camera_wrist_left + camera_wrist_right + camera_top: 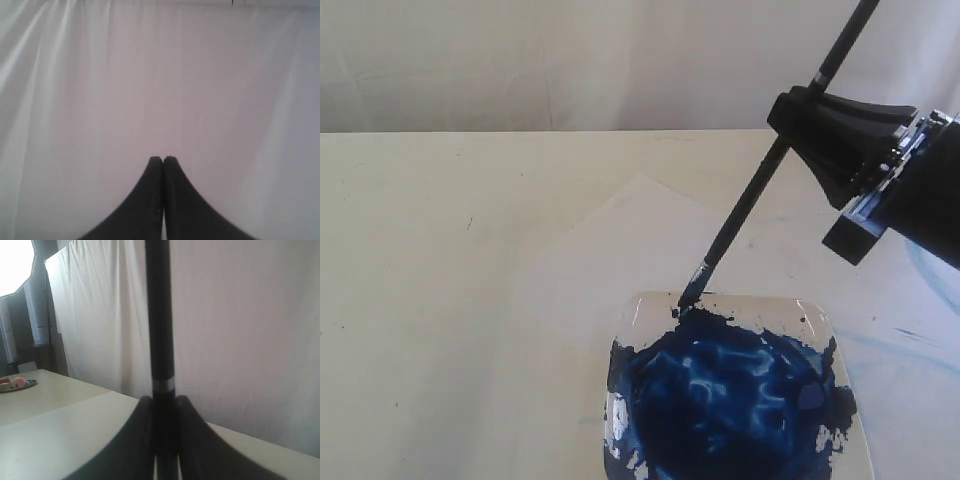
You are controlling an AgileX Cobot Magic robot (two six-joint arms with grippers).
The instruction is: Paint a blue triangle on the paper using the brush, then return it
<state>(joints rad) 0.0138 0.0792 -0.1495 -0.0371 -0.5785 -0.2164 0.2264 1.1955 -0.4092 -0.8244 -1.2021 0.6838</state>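
Here one white square dish (645, 310) holds a pool of dark blue paint (720, 400). The single long black-handled brush (745, 205), clamped between the right gripper (798, 108) fingers, dips its tip at the dish's far rim. One thin white paper sheet (630, 240) lies behind. The left gripper (163, 159) is closed, empty.

The square white dish smeared with dark blue paint (740, 400) is cut off by the exterior view's lower edge. The long black-handled brush (750, 195) runs out past the top edge, and the thin white paper sheet (620, 235) shows only faintly against the cream table (440, 300). Small reddish items on a far plate (15, 383) are too small to identify.
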